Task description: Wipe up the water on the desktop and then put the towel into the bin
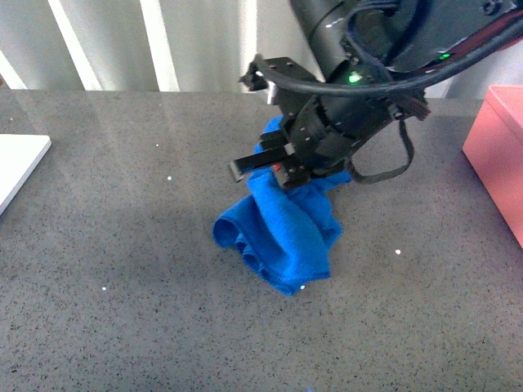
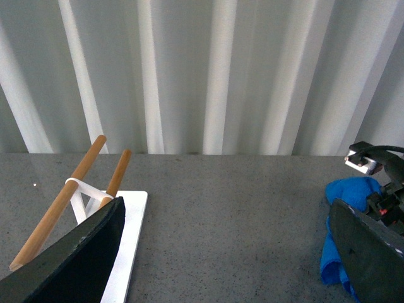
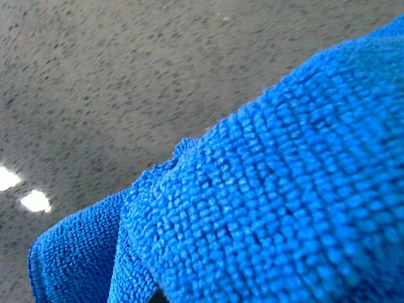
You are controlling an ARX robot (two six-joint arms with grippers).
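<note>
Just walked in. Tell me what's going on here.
The right gripper has the blue towel pinched and is lifting it off the desktop. I can't make out any water on the speckled surface. The pink bin sits at the far right of the front view, and the towel is not yet in it. The left gripper hangs open and empty near the white board.

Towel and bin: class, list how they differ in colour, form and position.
The towel is royal blue; the bin salmon pink. The towel is soft and crumpled; the bin has straight, smooth walls. The towel sits centre-frame, under the right hand; the bin at the far right, partly out of frame. The bin rests on the desktop; the towel is being lifted off it.
</note>
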